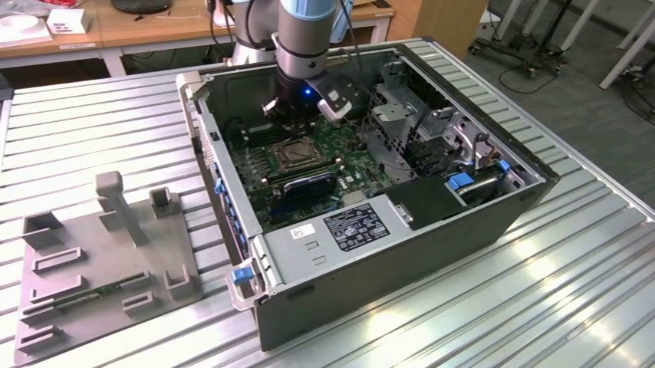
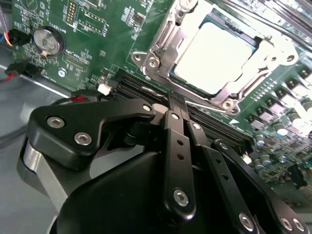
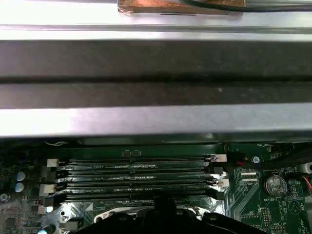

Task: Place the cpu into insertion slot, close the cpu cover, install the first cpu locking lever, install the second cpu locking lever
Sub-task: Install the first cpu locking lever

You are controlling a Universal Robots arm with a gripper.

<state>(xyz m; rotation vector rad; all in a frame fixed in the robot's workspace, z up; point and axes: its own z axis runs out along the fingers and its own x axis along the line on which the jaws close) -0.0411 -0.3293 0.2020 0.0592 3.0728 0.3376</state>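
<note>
Cpu [image 2: 214, 56] sits in insertion slot [image 2: 146, 59] on motherboard [image 2: 97, 29].

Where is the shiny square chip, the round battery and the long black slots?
cpu [image 2: 214, 56]: second wrist view, middle of its silvery top.
round battery [image 2: 48, 40]: second wrist view, centre of its shiny face.
memory slots [image 3: 136, 179]: first wrist view, middle of one long black slot.

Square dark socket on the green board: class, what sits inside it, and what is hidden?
A flat silvery-grey square chip fills the silver-rimmed dark socket, edged by a thin silvery cover frame. The socket floor beneath is covered.
</note>
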